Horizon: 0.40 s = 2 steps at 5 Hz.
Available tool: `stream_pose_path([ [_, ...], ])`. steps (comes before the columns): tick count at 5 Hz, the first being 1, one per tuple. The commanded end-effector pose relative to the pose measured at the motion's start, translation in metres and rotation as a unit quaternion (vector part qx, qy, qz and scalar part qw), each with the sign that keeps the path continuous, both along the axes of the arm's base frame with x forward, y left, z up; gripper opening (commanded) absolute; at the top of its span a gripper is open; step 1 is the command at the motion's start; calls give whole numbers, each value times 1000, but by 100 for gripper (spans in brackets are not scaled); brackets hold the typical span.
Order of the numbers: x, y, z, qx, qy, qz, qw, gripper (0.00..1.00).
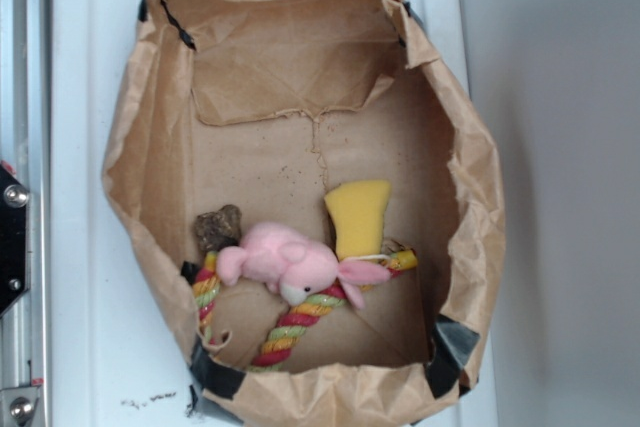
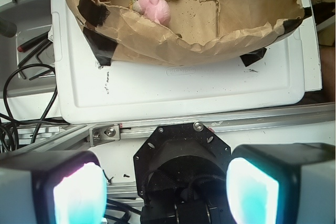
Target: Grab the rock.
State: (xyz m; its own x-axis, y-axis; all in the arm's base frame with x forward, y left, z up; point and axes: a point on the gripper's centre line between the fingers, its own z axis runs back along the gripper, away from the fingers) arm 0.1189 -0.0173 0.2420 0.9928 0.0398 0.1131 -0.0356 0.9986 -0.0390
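The small, rough, dark brown-grey rock (image 1: 218, 226) lies on the floor of the crumpled brown paper bag (image 1: 150, 127), near the bag's left wall in the exterior view. It touches the upper left side of the pink plush bunny (image 1: 287, 261). Under the bunny lies a twisted rope of red, yellow and green strands (image 1: 293, 327), and its left end comes just below the rock. The yellow sponge-like block (image 1: 358, 217) stands to the right of the rock, beyond the bunny. The bag rests on a white plastic tray (image 1: 80, 247). In the wrist view the gripper (image 2: 166, 190) is outside the bag, its two fingers (image 2: 79, 192) spread wide apart with nothing between them.
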Motion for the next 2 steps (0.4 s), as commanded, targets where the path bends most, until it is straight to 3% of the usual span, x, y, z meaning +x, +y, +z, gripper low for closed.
stream_pose_path([
  [1,0,0,0,0,0,0,1000,100],
  [2,50,5,5,-3,-22,34,999,100],
])
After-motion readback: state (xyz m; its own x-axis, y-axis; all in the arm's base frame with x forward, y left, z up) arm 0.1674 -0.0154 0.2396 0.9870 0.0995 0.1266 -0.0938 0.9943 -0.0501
